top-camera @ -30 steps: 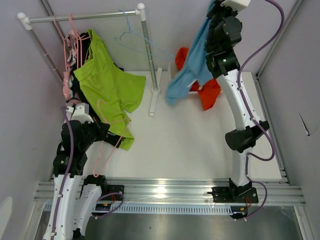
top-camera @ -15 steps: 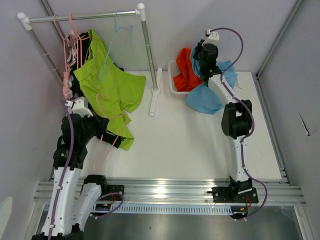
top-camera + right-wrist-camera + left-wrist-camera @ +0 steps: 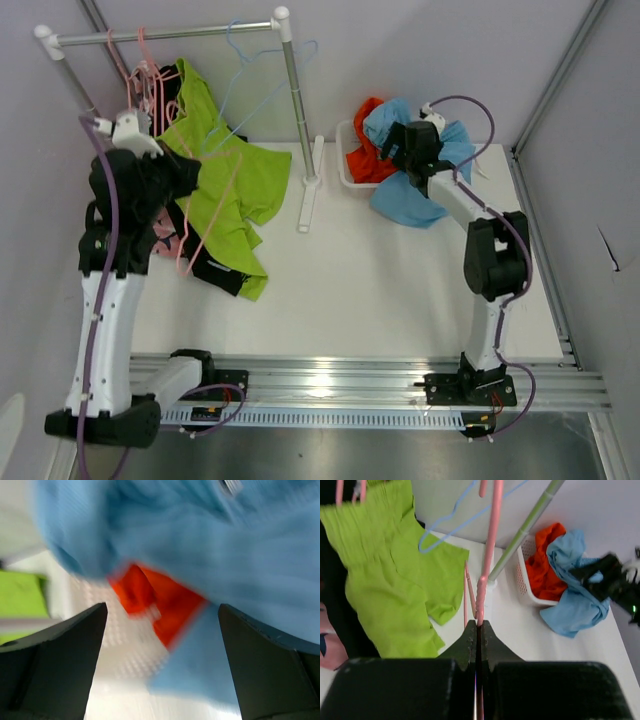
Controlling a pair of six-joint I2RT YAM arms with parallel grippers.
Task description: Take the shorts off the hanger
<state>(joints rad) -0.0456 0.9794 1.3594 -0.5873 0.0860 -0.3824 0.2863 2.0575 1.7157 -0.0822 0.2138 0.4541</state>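
My left gripper point(image 3: 192, 168) is shut on a pink hanger point(image 3: 486, 555), its fingertips point(image 3: 479, 625) pressed together around the thin bar. The lime green shorts point(image 3: 225, 185) hang beside it, seen too in the left wrist view point(image 3: 385, 580). Black cloth point(image 3: 335, 605) and a pink garment point(image 3: 327, 650) show behind them. My right gripper point(image 3: 398, 150) stands open point(image 3: 162, 630) over the basket with nothing between its fingers. The light blue shorts point(image 3: 410, 195) lie draped over the basket's side, close above the right wrist camera point(image 3: 200, 530). The orange shorts point(image 3: 368, 150) sit in the basket point(image 3: 160, 600).
A white basket point(image 3: 343, 170) stands at the back middle of the table. The rack's rail point(image 3: 170, 33) and post point(image 3: 295, 100) carry an empty blue hanger point(image 3: 250, 80) and several pink hangers point(image 3: 140, 70). Walls close off the left, back and right.
My right gripper came down to the basket and opened, letting go of the light blue shorts. My left arm rose toward the rail with the pink hanger still in its grip.
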